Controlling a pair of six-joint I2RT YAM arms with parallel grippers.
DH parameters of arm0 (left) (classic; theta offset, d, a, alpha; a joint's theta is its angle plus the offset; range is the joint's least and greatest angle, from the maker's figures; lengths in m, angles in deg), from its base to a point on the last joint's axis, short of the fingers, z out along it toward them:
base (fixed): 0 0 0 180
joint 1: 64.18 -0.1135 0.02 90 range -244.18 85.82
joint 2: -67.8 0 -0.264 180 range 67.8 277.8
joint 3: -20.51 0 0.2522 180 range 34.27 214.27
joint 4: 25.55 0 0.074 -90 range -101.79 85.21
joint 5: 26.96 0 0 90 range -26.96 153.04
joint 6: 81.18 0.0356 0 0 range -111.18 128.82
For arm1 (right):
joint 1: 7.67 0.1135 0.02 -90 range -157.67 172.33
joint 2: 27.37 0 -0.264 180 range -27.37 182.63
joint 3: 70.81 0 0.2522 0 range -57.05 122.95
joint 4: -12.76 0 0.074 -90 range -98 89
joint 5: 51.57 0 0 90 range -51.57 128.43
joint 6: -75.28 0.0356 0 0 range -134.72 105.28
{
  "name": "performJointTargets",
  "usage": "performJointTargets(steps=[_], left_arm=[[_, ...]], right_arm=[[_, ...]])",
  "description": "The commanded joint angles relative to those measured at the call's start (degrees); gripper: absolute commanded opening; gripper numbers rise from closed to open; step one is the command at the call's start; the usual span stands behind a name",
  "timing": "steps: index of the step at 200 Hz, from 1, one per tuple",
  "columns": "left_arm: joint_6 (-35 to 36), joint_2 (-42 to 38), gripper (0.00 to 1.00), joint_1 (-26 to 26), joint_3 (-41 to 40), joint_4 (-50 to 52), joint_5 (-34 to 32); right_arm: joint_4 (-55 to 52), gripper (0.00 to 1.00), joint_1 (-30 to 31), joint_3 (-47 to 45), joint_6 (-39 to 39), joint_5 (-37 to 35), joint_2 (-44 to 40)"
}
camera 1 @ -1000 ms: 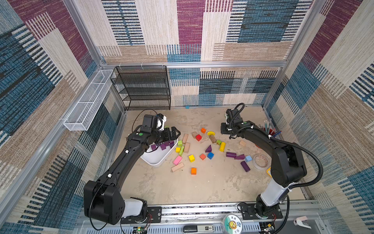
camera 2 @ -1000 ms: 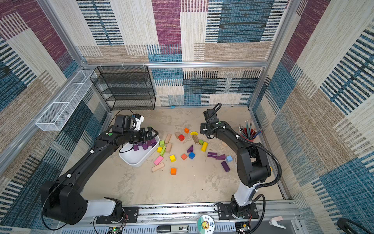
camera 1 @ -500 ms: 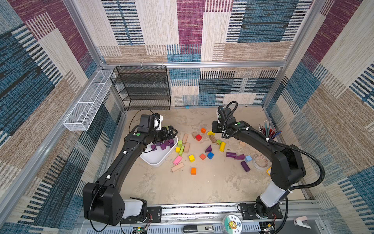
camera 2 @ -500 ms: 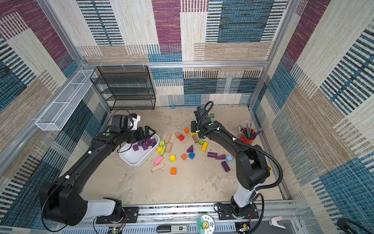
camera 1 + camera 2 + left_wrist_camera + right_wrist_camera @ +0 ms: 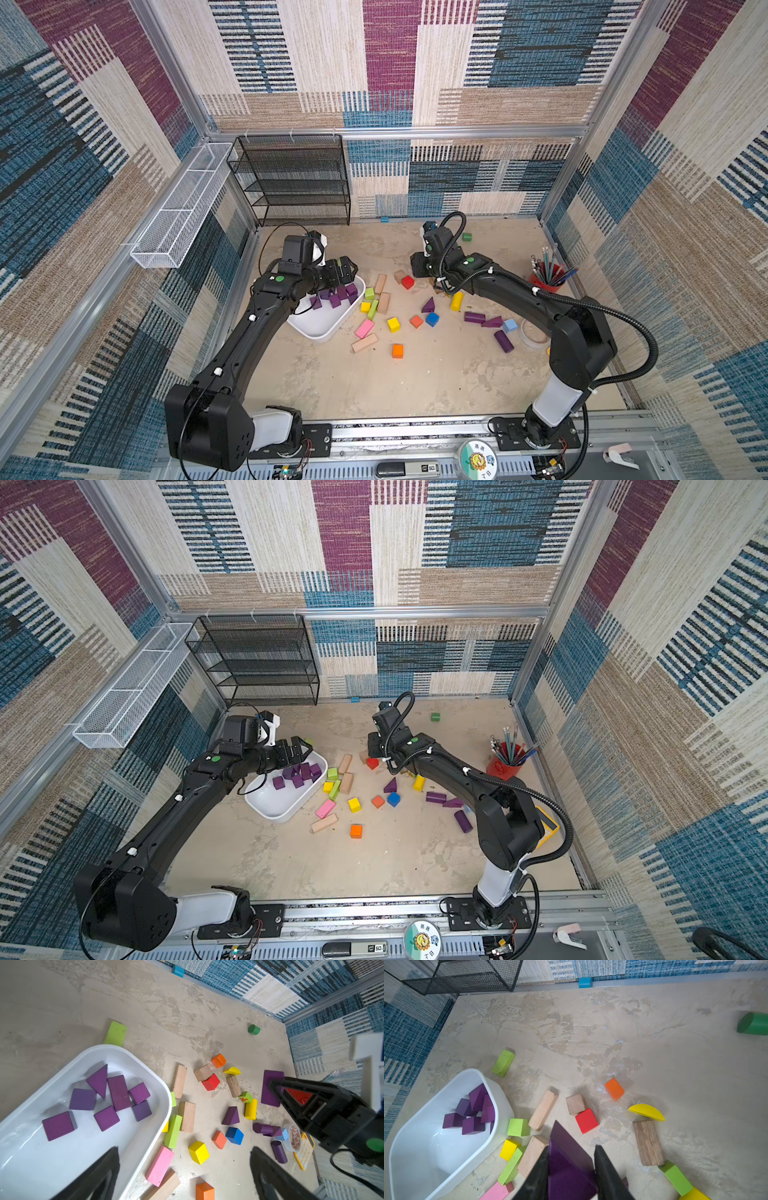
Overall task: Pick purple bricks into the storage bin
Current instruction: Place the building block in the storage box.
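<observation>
Purple brick (image 5: 571,1172) in right pincer (image 5: 572,1148); left pincer (image 5: 184,1148) wide.

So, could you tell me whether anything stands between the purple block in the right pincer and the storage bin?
Yes: the open left pincer hangs over the far end of the storage bin, and loose blocks lie on the table between.

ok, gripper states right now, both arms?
Left gripper: open, holding nothing, over the storage bin.
Right gripper: shut on a purple brick.
</observation>
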Motion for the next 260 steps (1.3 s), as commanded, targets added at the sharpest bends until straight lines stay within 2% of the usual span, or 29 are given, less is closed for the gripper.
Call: performJointTargets(steps=[1,54,122,180,260], left_arm=[[-0.75,-0.23,0.99,-0.06,0.15,-0.19,-1.92],[-0.71,-2.3,0.99,-0.06,0.25,0.21,-5.35],[0.57,-7.6,0.99,-0.06,-0.28,0.58,-14.74],[2.2,-11.31,0.99,0.03,-0.78,0.1,-18.08],[4.41,-19.8,0.99,-0.06,-5.2,-4.86,-26.12]], right_arm=[[3.09,0.36,1.5,0.61,1.77,-1.09,0.84],[4.08,0.36,5.3,2.81,2.64,-0.95,2.88],[5.3,0.36,10.15,5.37,3.27,-1.44,5.16],[6.49,0.36,13.85,7.17,3.46,-1.27,6.55],[5.29,0.36,21.23,15.09,2.85,-1.37,12.46]])
